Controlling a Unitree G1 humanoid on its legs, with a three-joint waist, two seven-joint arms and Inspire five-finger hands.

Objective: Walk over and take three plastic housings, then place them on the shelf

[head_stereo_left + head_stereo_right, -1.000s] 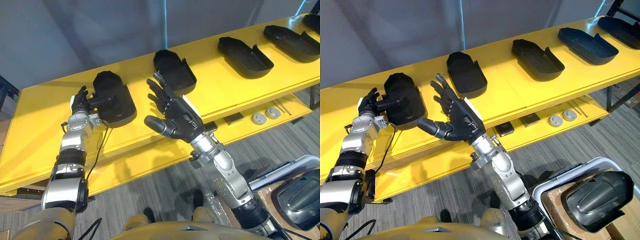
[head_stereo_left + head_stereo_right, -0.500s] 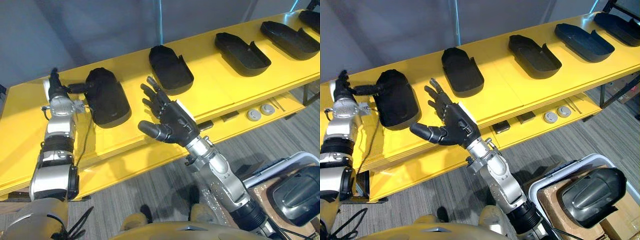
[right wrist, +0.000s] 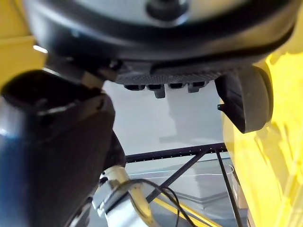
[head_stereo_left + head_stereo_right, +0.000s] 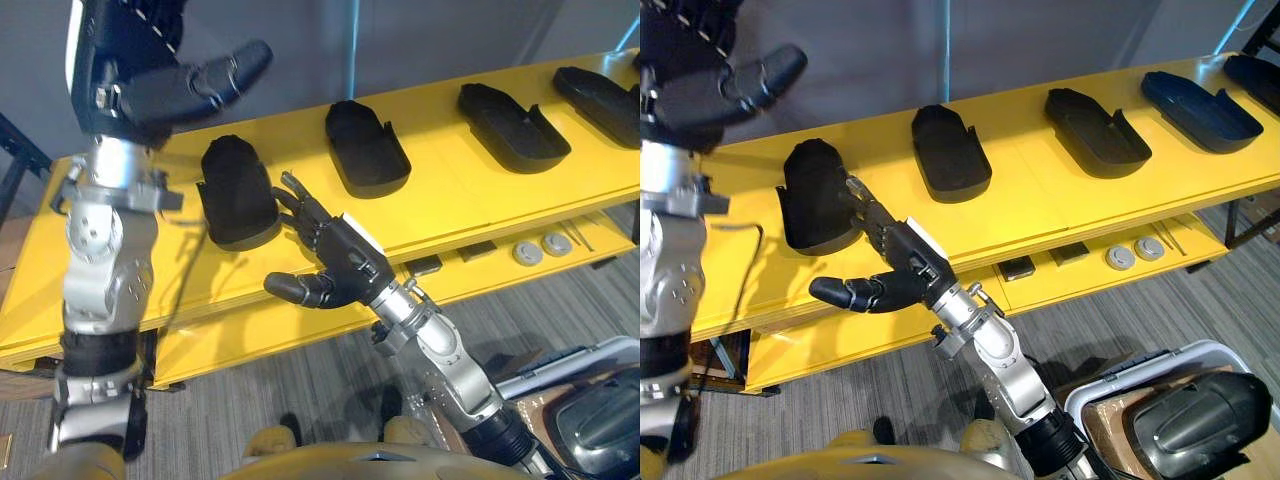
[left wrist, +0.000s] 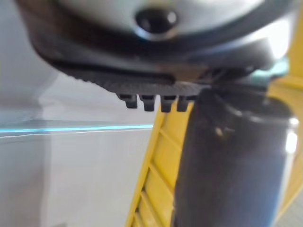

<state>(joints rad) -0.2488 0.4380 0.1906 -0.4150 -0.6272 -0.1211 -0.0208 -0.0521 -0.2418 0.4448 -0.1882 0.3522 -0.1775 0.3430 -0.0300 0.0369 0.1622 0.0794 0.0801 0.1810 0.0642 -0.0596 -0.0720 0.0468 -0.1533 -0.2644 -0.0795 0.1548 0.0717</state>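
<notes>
Several black plastic housings lie in a row on the top board of the yellow shelf [image 4: 440,200]. The leftmost housing [image 4: 238,190] sits hollow side up, the second one [image 4: 367,147] beside it, and a third [image 4: 510,125] further right. My left hand [image 4: 150,70] is raised high above the shelf's left end, thumb stuck out, fingers straight and holding nothing. My right hand [image 4: 335,265] is open in front of the shelf, with its fingers [image 4: 868,210] pointing at the leftmost housing's right edge. I cannot tell whether they touch it.
More housings [image 4: 1198,98] lie at the shelf's right end. The lower board carries two round discs [image 4: 1135,253] and small dark blocks [image 4: 1017,268]. A white bin [image 4: 1110,370] at the lower right holds another black housing [image 4: 1185,420]. Grey carpet lies in front.
My left hand has let go of the leftmost housing and risen high above the shelf. My right hand has dropped slightly and reached closer to that housing. The camera has shifted too.
</notes>
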